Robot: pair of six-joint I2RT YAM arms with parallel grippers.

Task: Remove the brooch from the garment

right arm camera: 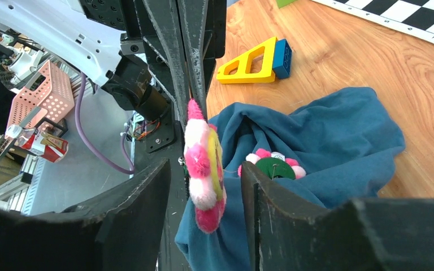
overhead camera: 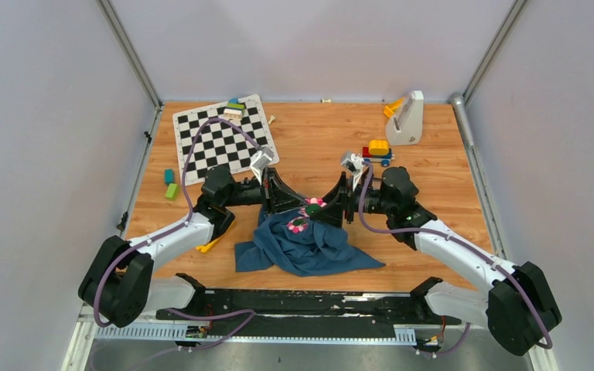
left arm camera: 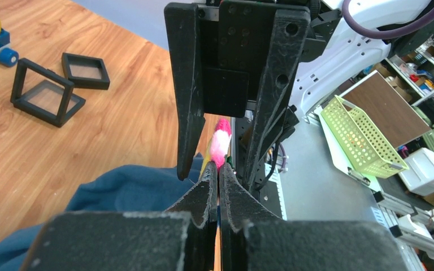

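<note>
Since the flat flower-shaped brooch with pink and white petals (right arm camera: 202, 152) hangs edge-on above the crumpled dark blue cloth garment (overhead camera: 309, 249) and touches none of its folds in the right wrist view, the main step looks done. Whether anything fine links it to the cloth I cannot tell. The left fingers (left arm camera: 204, 195) are pressed together on the brooch's rim and carry it. The right fingers (right arm camera: 147, 203) stand apart on either side of it, gripping nothing, with a gap showing on each side. What seems left is to carry the brooch clear and set it on the wooden counter (overhead camera: 317, 127).

The right fingers bracket the brooch closely, so they are the nearest thing in the way. A smaller pink piece with a green middle (right arm camera: 274, 167) lies on the garment just below.

Around the cloth:
- a yellow triangular frame with a blue block (right arm camera: 248, 59), just beside it
- two black square frames (left arm camera: 48, 90) and a yellow and blue toy truck (overhead camera: 377, 151), beyond it
- a checkered mat (overhead camera: 220, 139) and a white stand (overhead camera: 408, 117), well apart
</note>
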